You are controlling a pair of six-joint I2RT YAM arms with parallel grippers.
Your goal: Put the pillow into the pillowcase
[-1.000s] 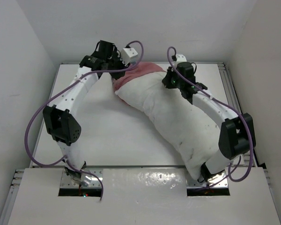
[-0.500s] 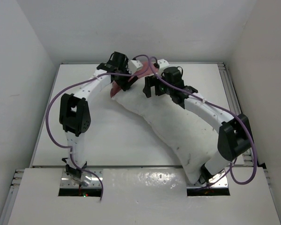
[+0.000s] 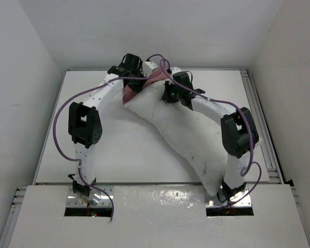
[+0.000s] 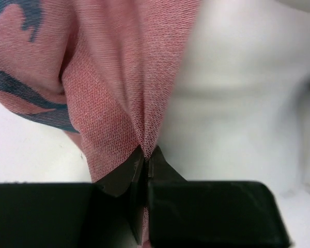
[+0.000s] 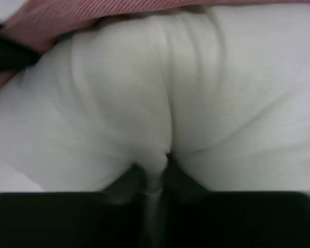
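Where the two arms meet at the far end of the bench (image 3: 93, 150), one white pillow (image 3: 188, 132) lies slantwise from the right arm's base up to the far middle. One red pillowcase (image 3: 129, 95) is bunched against its far end, touching it. The left arm (image 3: 85, 124) bows out to the left and curls in over the cloth; the right arm (image 3: 237, 135) arches over the pillow. The left gripper (image 4: 145, 153) is pinched tight on a gathered fold of pillowcase, which carries dark blue marks. The right gripper (image 5: 156, 164) nips a small fold of pillow between its fingers.
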